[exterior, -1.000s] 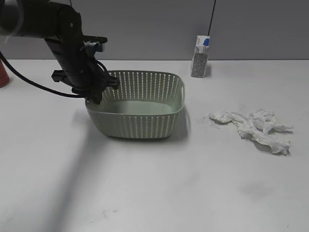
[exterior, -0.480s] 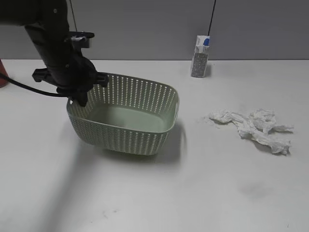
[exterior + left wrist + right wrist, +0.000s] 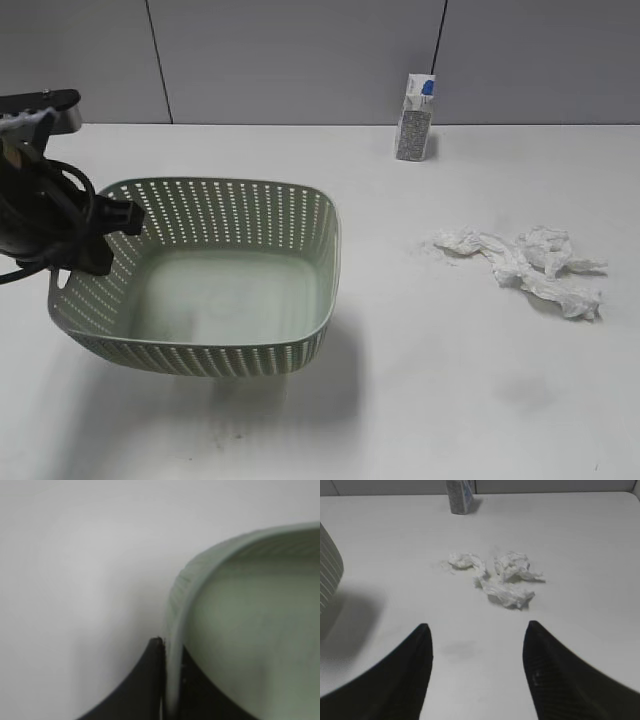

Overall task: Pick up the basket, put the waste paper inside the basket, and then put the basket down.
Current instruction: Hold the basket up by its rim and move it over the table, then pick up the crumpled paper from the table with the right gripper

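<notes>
The left gripper [image 3: 85, 240] holds the basket [image 3: 210, 290] by its left rim, and its jaws are closed on that rim, one finger [image 3: 142, 680] outside the wall and the other inside. The basket is pale green with many small holes in its walls. It is lifted above the table [image 3: 450, 400] near the left edge and it is tilted, so the open side faces toward the front. A dark shadow lies on the table below it. The inside of the basket looks empty, but the left wrist view is blurred and shows only a part of the rim and the floor.

The paper [image 3: 525, 262] lies flat on the table near the right edge, well apart from the basket. It is white and crumpled, in a few twisted lumps that seem joined together.

The right gripper [image 3: 476, 667] hangs above the table in front of the paper, not touching it. Its jaws are wide apart and hold nothing.

A small carton [image 3: 416, 117] stands upright near the back edge, right of the middle.
</notes>
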Controlling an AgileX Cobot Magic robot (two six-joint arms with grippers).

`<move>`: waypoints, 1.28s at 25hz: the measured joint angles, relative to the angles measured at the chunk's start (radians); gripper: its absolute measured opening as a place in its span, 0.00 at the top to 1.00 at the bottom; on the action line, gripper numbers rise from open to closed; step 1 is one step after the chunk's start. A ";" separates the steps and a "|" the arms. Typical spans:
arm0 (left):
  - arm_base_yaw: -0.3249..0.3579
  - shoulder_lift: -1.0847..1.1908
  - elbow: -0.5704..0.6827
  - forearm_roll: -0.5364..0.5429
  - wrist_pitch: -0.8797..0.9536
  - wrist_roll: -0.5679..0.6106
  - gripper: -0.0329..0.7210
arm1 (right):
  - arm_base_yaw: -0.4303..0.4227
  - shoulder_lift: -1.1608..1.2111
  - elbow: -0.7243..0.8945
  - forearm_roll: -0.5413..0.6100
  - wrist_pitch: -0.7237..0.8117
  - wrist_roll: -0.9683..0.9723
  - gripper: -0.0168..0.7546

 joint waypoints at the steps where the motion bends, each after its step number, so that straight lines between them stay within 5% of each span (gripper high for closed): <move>1: 0.000 -0.013 0.019 -0.001 -0.012 -0.006 0.95 | 0.000 0.020 -0.002 0.029 -0.026 -0.013 0.40; 9: 0.000 -0.028 0.032 -0.009 -0.073 -0.019 0.95 | 0.000 0.523 -0.106 0.137 -0.102 -0.197 0.46; 17: -0.044 0.082 -0.005 -0.020 -0.096 -0.011 0.95 | 0.011 1.184 -0.424 0.203 -0.117 -0.384 0.46; 25: -0.066 0.149 -0.059 -0.026 -0.033 -0.009 0.95 | 0.220 1.635 -0.680 -0.064 -0.225 -0.259 0.46; 32: -0.066 0.151 -0.061 -0.026 -0.030 -0.008 0.95 | 0.275 1.915 -0.851 -0.141 -0.273 -0.212 0.46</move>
